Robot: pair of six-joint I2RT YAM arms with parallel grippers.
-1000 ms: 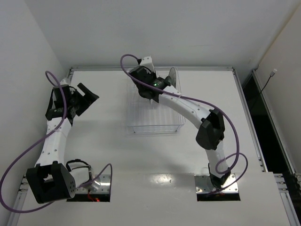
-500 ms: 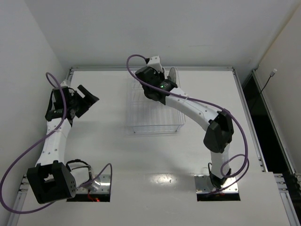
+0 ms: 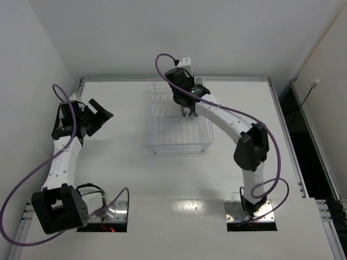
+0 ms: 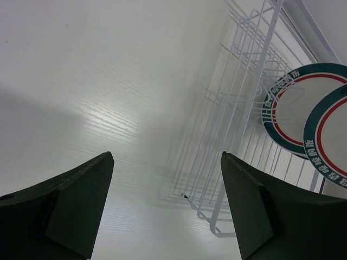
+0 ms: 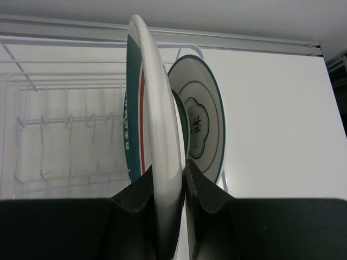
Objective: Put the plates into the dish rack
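Observation:
My right gripper (image 5: 167,179) is shut on the rim of a white plate (image 5: 154,108) with a teal and red band. It holds the plate upright on edge over the far end of the wire dish rack (image 5: 54,130). A second banded plate (image 5: 203,127) stands just behind it in the rack. In the top view the right gripper (image 3: 186,105) is just right of the middle of the rack's far side, beside the standing plate (image 3: 200,86). My left gripper (image 3: 103,114) is open and empty, left of the rack (image 3: 176,143). The left wrist view shows both plates (image 4: 287,116) through the rack wires (image 4: 238,108).
The rack's near rows of tines (image 3: 176,132) hold nothing. The table's raised back edge (image 3: 233,79) runs just behind the rack. White walls close in at the back and the left. The right arm's purple cable (image 3: 227,111) loops over the rack's right side.
My right arm has carried the plate a little to the right over the rack, beside the standing plate. The left arm has stayed still.

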